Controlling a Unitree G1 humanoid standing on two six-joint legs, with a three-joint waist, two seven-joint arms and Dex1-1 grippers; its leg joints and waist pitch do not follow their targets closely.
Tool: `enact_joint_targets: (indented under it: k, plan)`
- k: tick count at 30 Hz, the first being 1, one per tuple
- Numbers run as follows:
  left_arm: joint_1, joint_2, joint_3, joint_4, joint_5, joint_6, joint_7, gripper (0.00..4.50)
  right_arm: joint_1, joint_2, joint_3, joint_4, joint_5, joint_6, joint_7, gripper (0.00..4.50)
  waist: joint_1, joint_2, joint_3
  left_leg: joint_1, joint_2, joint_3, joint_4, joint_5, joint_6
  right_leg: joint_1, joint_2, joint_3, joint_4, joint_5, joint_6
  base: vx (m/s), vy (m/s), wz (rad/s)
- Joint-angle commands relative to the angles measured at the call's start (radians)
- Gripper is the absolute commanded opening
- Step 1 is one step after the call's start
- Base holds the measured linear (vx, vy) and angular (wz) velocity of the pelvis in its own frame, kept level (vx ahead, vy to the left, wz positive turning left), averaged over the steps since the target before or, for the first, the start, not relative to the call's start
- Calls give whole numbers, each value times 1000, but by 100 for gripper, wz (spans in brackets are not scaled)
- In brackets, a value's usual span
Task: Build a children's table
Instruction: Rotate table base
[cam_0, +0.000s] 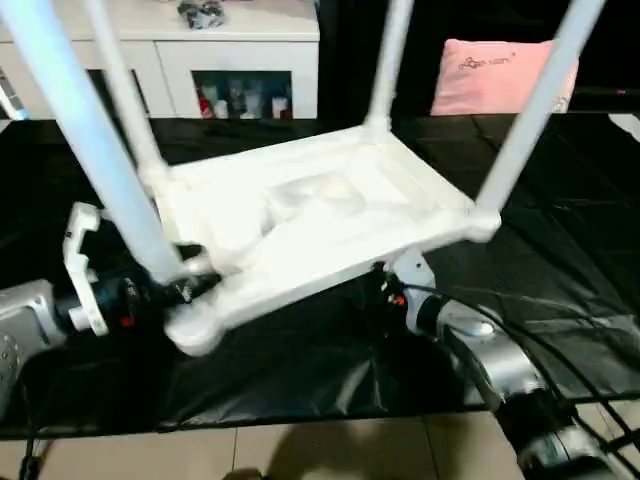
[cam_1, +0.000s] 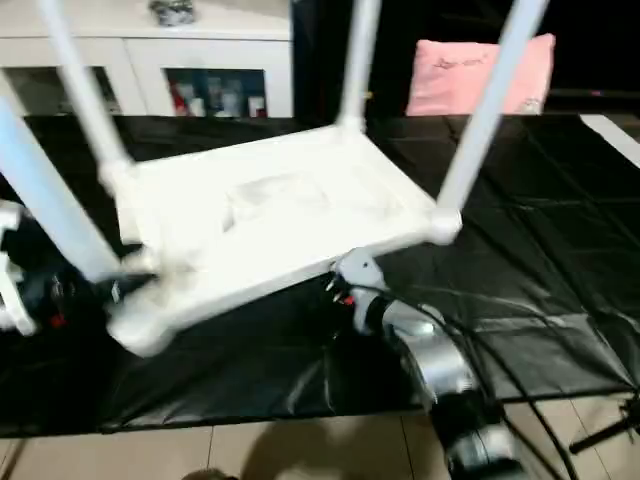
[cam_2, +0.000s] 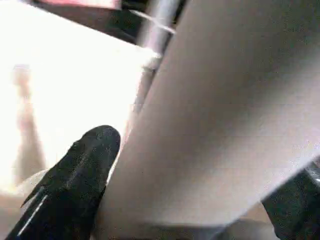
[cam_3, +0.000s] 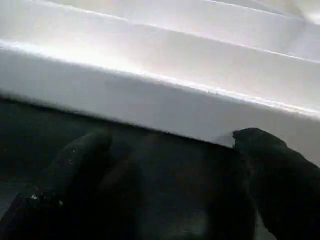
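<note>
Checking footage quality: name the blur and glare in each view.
Left eye view: near leg smeared, tabletop washed out. Right eye view: the same. Left wrist view: leg fills the frame unfocused, white glare beside it. Right wrist view: fingers soft, tabletop edge bright.

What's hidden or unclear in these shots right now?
- Leg tops: cut off by the head views' upper edge.
- Right tool: sits under the tabletop; contact unclear.
- Left tool: leg lies between its fingers; grip unclear.
- Cabinet contents: too blurred.
</note>
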Motion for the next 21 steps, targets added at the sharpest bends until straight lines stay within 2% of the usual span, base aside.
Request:
enact_joint_targets:
  k: [1, 3, 5, 7, 9, 11, 14, 17, 18, 21]
  plan:
    - [2, -1, -33, -98, -71, 56, -13, 447, -38, 23, -15, 40, -9, -22, -52, 450, -2, 23, -53, 13, 36, -20, -83, -411, -41, 34, -71, 57, -75, -404, -177, 0, 0, 0]
    - [1, -17, -58, -145, -88, 76, 1, 447, -57, 42, -20, 63, -13, -33, -78, 450, -9, 19, -56, 7, 35, -18, -81, -383, -35, 38, -70, 59, -71, -376, -176, 0, 0, 0]
    - [-9, -44, -92, -180, -89, 84, 22, 447, -77, 66, -21, 85, -14, -38, -86, 450, -14, 19, -54, 6, 34, -18, -80, -374, -32, 39, -67, 58, -72, -371, -174, 0, 0, 0]
    - [-18, -65, -110, -190, -81, 80, 39, 447, -88, 78, -17, 98, -19, -45, -86, 450, -20, 19, -53, 5, 32, -17, -79, -373, -32, 40, -67, 57, -75, -386, -169, 0, 0, 0]
    - [-48, -117, -158, -190, -49, 62, 75, 447, -122, 120, -8, 132, -25, -73, -91, 450, -29, 14, -55, 3, 33, -17, -77, -367, -30, 41, -68, 57, -74, -396, -163, 0, 0, 0]
    - [-66, -141, -181, -184, -37, 58, 99, 447, -137, 135, -6, 154, -29, -85, -94, 450, -35, 18, -53, 3, 32, -17, -76, -381, -32, 39, -67, 56, -76, -420, -157, 0, 0, 0]
    - [-106, -189, -223, -165, -20, 57, 143, 447, -167, 162, 0, 196, -46, -109, -109, 450, -43, 15, -53, 3, 31, -18, -75, -385, -33, 39, -65, 55, -78, -431, -148, 0, 0, 0]
    - [-130, -235, -256, -162, -14, 58, 158, 447, -192, 182, -2, 228, -54, -122, -116, 450, -48, 10, -57, 0, 31, -16, -73, -353, -26, 41, -66, 57, -75, -395, -156, 0, 0, 0]
    - [-143, -258, -272, -154, -5, 51, 165, 447, -203, 191, -5, 242, -55, -127, -118, 450, -48, 12, -59, 0, 31, -16, -72, -344, -24, 42, -67, 57, -72, -381, -162, 0, 0, 0]
    - [-171, -293, -308, -127, 24, 27, 172, 447, -219, 202, -1, 262, -62, -139, -116, 450, -49, 11, -64, -6, 31, -12, -68, -286, -9, 46, -64, 58, -61, -277, -193, 0, 0, 0]
